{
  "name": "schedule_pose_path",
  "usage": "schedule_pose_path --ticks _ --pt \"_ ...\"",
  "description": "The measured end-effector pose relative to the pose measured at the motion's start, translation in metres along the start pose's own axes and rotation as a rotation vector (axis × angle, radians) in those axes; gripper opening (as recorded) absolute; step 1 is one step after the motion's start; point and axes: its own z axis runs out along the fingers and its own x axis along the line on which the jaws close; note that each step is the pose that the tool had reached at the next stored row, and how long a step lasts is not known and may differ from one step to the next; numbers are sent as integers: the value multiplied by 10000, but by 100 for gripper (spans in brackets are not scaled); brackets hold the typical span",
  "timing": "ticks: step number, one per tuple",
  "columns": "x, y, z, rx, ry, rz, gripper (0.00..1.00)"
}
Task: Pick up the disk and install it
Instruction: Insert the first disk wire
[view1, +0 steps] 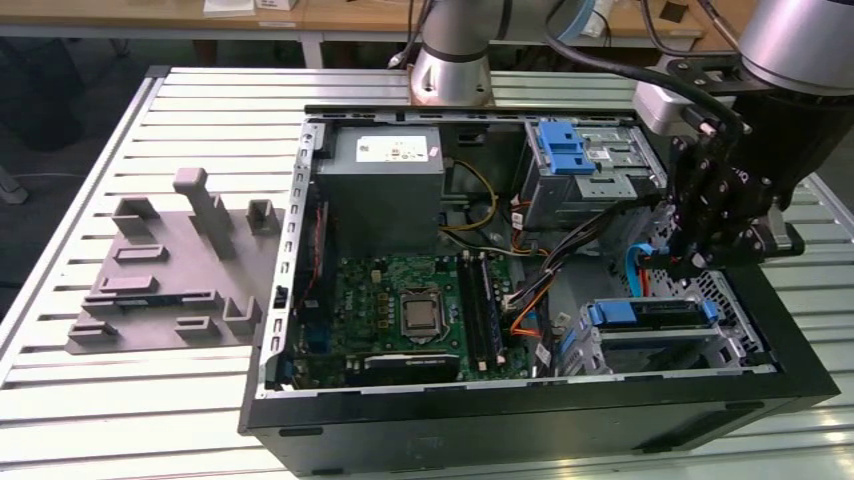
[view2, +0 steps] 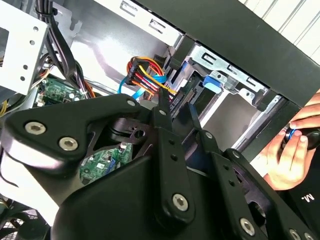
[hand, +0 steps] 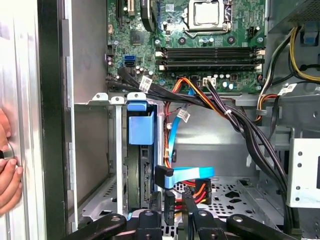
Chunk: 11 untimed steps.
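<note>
Inside the case, near its front corner, we hover our jaws, barely parted and empty, just beside the disk standing edgewise in its bay.

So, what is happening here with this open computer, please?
A robot arm's gripper hangs inside the open computer case, by the drive cage at the exterior view's right. The disk, with its blue bracket, already stands in a slot of that cage. The gripper is close to the cable connectors beside it. A person's hands hold a small dark device beyond the case's edge.
</note>
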Motion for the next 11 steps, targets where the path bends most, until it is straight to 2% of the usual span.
schedule_pose_path --ticks 3,4,5,6,11 --pt "-1 0 1 0 -1 0 29" --pt "-1 0 2 0 -2 0 22" --pt "-1 0 2 0 -1 0 22" --pt "-1 0 2 0 -2 0 16" --pt "-1 -1 2 -1 -2 0 16"
